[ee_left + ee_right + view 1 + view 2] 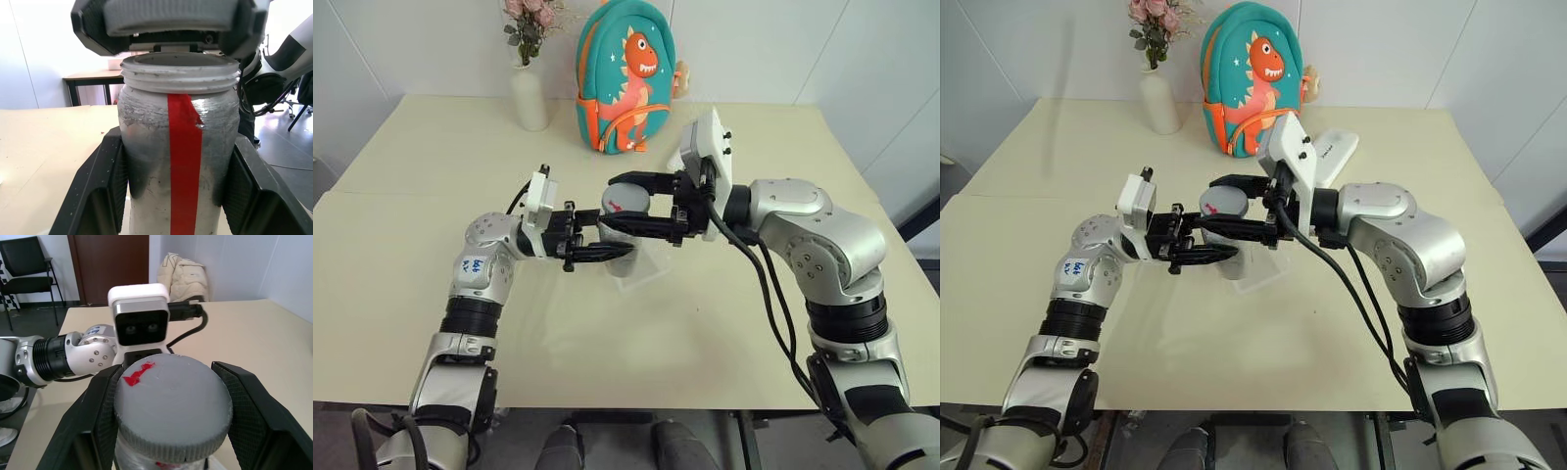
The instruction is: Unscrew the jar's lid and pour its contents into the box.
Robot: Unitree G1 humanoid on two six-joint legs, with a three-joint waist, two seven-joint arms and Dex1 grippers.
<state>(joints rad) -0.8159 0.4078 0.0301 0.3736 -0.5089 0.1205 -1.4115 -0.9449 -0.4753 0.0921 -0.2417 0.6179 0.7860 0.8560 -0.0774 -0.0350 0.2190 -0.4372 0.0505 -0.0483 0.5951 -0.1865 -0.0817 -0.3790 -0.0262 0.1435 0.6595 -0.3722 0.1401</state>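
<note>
The left hand (607, 252) squeezes the jar (178, 156) by its sides and holds it up over the bench (431, 284). The jar has a red stripe down its front. Just above it, the right hand (622, 204) is closed around the grey lid (172, 399). In the left wrist view the lid sits a little above the jar's open threaded rim. The clear box (644, 266) rests on the bench right under the jar. Farther back stand a white vase (530, 96) with flowers and a teal dinosaur backpack (625, 76).
</note>
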